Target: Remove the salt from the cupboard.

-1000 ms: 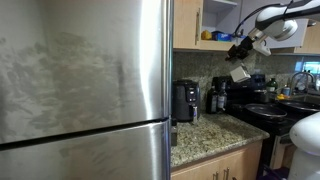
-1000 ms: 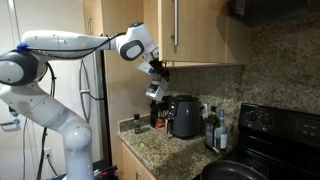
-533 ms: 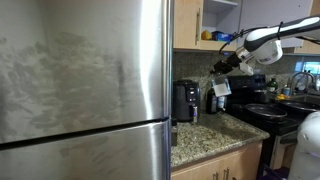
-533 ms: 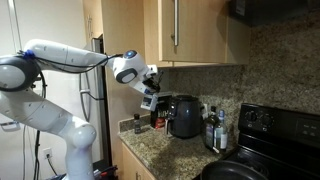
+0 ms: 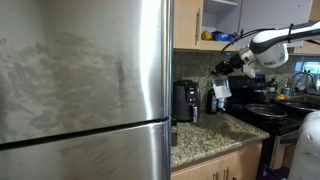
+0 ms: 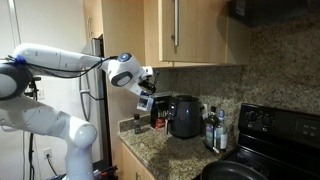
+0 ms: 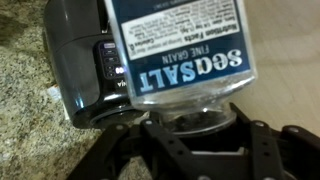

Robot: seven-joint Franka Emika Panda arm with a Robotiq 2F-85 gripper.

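The salt (image 7: 180, 50) is a clear, square-sided jar with a blue "sea salt" label, and it fills the top of the wrist view. My gripper (image 7: 195, 118) is shut on its top end. In both exterior views the gripper (image 5: 223, 78) (image 6: 147, 88) holds the salt (image 5: 221, 90) (image 6: 144, 102) in the air above the counter, beside the black air fryer. The cupboard (image 5: 188, 22) (image 6: 190, 30) has a tan door. Its white inside, seen open in an exterior view, lies above the gripper.
A black air fryer (image 5: 185, 100) (image 6: 183, 115) (image 7: 80, 70) stands on the granite counter (image 5: 205, 135). A yellow item (image 5: 207, 36) and a blue item (image 5: 222, 35) sit on the cupboard shelf. Nearby are a steel fridge (image 5: 80, 90), bottles (image 6: 212, 130) and a stove (image 6: 262, 125).
The arm has come down and away from the cupboard with the salt in the gripper. It now hangs lower, level with the top of the air fryer.
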